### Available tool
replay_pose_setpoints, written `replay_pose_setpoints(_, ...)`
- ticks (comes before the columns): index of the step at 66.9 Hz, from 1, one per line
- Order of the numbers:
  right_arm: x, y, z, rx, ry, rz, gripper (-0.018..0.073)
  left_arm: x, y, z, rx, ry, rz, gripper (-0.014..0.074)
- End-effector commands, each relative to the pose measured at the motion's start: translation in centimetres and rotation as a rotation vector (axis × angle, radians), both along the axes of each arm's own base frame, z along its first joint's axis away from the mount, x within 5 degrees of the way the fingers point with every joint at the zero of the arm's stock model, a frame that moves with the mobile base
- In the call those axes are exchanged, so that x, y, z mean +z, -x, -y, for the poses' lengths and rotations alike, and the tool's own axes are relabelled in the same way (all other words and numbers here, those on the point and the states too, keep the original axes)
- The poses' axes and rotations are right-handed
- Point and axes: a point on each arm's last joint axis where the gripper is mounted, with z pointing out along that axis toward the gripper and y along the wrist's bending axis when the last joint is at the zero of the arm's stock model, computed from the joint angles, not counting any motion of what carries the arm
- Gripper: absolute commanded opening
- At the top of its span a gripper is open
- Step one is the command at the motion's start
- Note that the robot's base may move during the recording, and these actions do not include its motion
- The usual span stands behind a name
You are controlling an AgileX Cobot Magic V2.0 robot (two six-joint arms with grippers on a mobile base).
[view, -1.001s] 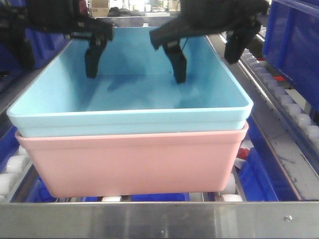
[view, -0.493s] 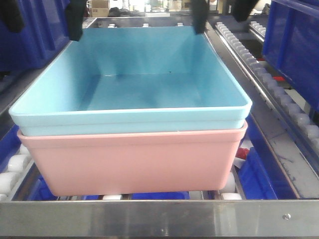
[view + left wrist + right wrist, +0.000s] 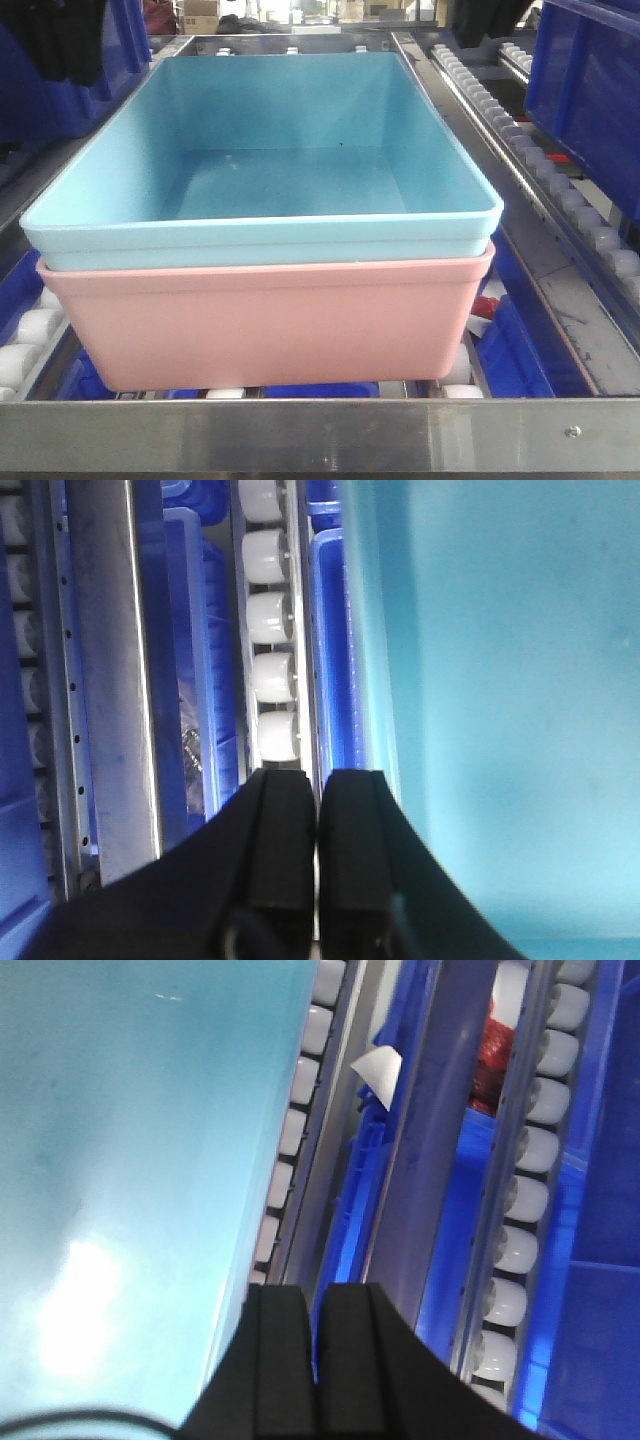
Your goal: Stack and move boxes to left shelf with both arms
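Observation:
The light blue box (image 3: 270, 190) sits nested inside the salmon pink box (image 3: 270, 320), and the pair rests on the left shelf's roller rails behind its steel front bar (image 3: 300, 430). No gripper touches the boxes. In the left wrist view my left gripper (image 3: 318, 780) is shut and holds nothing, hanging above the blue box's (image 3: 500, 680) left rim and a row of white rollers (image 3: 272, 680). My right gripper (image 3: 318, 1295) is likewise shut and empty, over the right rim of the blue box (image 3: 130, 1160). In the front view only dark arm parts (image 3: 70, 40) show at the top.
Dark blue crates stand at the right (image 3: 590, 90) and left (image 3: 40, 100) of the stack. A roller rail (image 3: 560, 190) runs along the right. Blue bins lie below the rollers (image 3: 520, 1210). A red object (image 3: 490, 1060) and a white label (image 3: 375, 1070) lie beside the right rail.
Both grippers have risen out of the blue box and out to its sides, leaving the front view almost entirely. The stacked boxes stayed put.

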Motion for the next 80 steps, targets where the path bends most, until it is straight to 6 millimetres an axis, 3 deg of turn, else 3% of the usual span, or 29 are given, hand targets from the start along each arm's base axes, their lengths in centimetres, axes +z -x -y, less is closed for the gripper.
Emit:
replay_pose_setpoints(1,2.4,1.1,0.9,0.049,-0.052,0.141,0.0055,2.3,1.6,-0.9,-0.040,0.073,0.127,0.0000)
replay_pose_setpoints(28,2.0,5.5,3.4,0.163,-0.180,0.290,0.0055,1.5,9.0,-2.3,-0.305,0.161,0.337,0.0000)
replay_pose_setpoints(49,1.7,10.4,7.0,0.212,-0.260,0.411,0.0055,1.7,14.5,-4.1,-0.493,0.338,0.492,-0.0001)
replay_pose_setpoints(65,0.1,14.6,10.3,0.233,-0.311,0.497,0.0055,0.2,17.1,-6.3,-0.540,0.385,0.521,-0.0001)
replay_pose_setpoints(80,-3.0,17.9,12.9,0.257,-0.341,0.574,0.0055,-1.1,17.9,-7.0,-0.556,0.384,0.500,-0.0001)
